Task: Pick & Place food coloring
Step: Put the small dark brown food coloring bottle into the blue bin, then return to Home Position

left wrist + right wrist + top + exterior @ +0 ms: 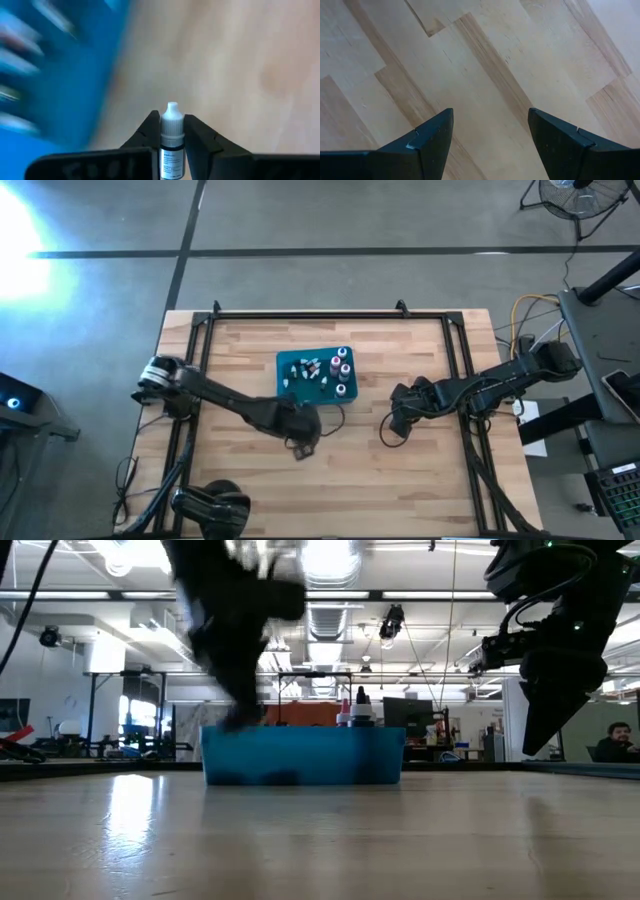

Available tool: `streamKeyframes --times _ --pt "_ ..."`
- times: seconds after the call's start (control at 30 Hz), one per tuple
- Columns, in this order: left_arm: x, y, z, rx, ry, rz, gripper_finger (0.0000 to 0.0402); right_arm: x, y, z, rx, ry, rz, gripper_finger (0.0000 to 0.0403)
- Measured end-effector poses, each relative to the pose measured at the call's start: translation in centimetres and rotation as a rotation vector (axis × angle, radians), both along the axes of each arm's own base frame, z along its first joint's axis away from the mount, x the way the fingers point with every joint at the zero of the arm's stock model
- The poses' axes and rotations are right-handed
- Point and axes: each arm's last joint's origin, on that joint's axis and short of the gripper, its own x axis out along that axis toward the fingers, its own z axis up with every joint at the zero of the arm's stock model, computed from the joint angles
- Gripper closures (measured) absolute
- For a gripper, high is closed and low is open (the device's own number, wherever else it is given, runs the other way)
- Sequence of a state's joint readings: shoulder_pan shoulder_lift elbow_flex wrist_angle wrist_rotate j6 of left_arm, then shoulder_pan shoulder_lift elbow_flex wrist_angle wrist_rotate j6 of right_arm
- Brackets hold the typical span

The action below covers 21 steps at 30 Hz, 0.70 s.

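From above, the wood table (260, 490) has a blue bin (295, 360) near its middle, a bit toward 12 o'clock. Many tiny bottles (335, 370) sit in the bin, some with white caps and some with red bodies. The left arm reaches in from 9 o'clock. Its left gripper (303, 442) is just past the bin's 6 o'clock edge. The right arm comes in from 3 o'clock. Its right gripper (392, 423) hangs over bare wood, well apart from the bin.

Down at table height, the bin (300, 755) stands on the table (320, 840). Two bottle tops (358, 705) poke up over its rim. One dark arm is a blur at the bin's 9 o'clock end. The right gripper (545, 745) hangs in the air at 3 o'clock, off the table.

Looking past the left gripper (172, 132), its two fingers (197, 135) are closed tight on one small bottle (171, 145). The bottle has a white cap and a label. The blue bin (55, 85) is a blur just beside it, and wood lies under the cap.

Looking past the right gripper (490, 132), its two fingers (432, 137) stand wide apart with nothing between them. Only bare wood lies below.
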State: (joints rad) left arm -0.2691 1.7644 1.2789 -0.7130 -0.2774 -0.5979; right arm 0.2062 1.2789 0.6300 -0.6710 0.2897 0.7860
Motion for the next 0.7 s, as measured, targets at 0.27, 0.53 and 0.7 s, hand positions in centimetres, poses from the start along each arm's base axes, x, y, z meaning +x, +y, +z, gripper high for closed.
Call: streamKeyframes --times 0.27,0.53,0.7 --pt "2.5 4.3 8.5 0.539 -0.307 0.293 0.0368 0.1 -0.1 0.0 -0.040 -0.013 -0.009 0.0154" --pt "2.5 9.8 7.1 0.260 -0.209 0.369 0.0284 0.1 -0.1 0.0 -0.034 -0.018 -0.034 0.0154" --pt "1.5 9.7 12.9 0.256 -0.285 0.378 0.0233 0.0 0.0 0.0 0.017 -0.014 -0.047 0.0154"
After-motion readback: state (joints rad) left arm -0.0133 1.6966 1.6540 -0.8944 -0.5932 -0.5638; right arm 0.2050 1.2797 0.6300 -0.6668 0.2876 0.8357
